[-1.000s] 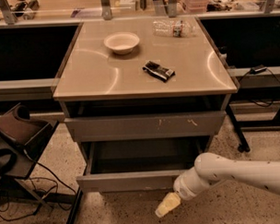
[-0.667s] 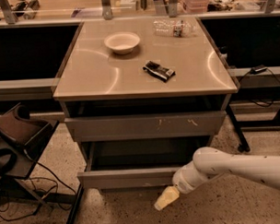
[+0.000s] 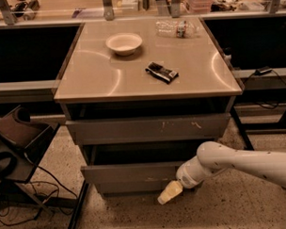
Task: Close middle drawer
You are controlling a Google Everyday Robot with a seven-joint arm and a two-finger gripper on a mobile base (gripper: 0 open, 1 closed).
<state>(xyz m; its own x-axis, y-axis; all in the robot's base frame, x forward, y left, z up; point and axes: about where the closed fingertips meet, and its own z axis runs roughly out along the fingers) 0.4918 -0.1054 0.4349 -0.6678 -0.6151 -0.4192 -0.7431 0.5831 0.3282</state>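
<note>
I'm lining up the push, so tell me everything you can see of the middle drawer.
The middle drawer is a wide, shallow grey drawer, metal by its look, with a plain flat front and no handle. It stands partly pulled out, level, below the scratched drawer front; a dark strip of its inside shows behind the front. The gripper hangs low just right of the front's middle, by its lower edge; contact cannot be told.
</note>
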